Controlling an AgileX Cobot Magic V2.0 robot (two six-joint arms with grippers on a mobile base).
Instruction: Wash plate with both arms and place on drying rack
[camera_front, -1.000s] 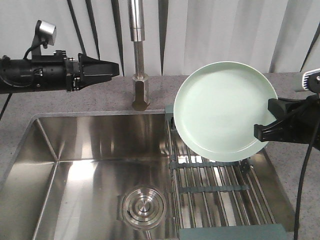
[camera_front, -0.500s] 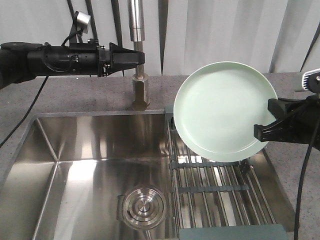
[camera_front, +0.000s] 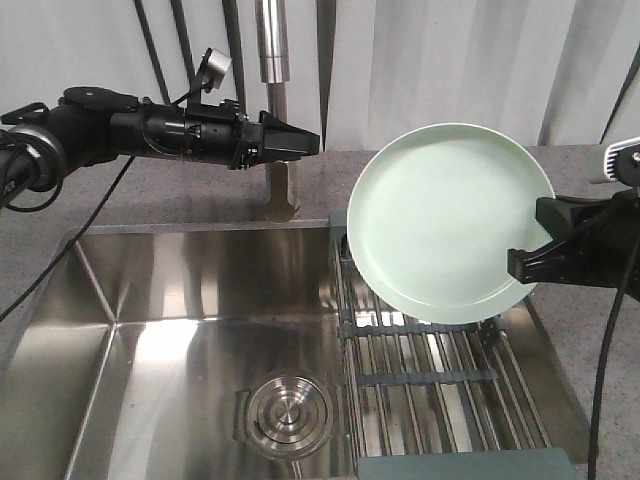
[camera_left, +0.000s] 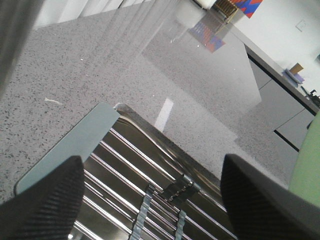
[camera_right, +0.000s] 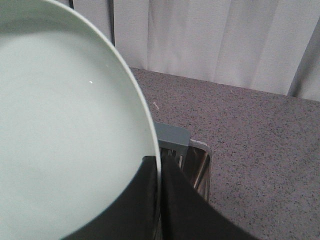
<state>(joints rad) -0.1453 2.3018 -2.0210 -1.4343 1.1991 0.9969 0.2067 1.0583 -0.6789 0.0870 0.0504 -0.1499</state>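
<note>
Evidently the plate (camera_front: 450, 220) is held tilted over the drying rack (camera_front: 430, 378), rim pinched between the right fingers (camera_right: 185, 215), presented to the spread left fingers (camera_left: 45, 200).

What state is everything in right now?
Round pale mint-green plate: tilted, gripped at its rim.
Black right hand: shut on the plate.
Black left hand: open, holding nothing.
Steel-rod drying rack: lying across the sink.
Steel faucet: no water running.
Round steel drain strainer: seated in the sink floor.

Left hand (camera_front: 312, 145) moved right, crossing faucet (camera_front: 272, 60), now nearer plate (camera_front: 450, 220).
</note>
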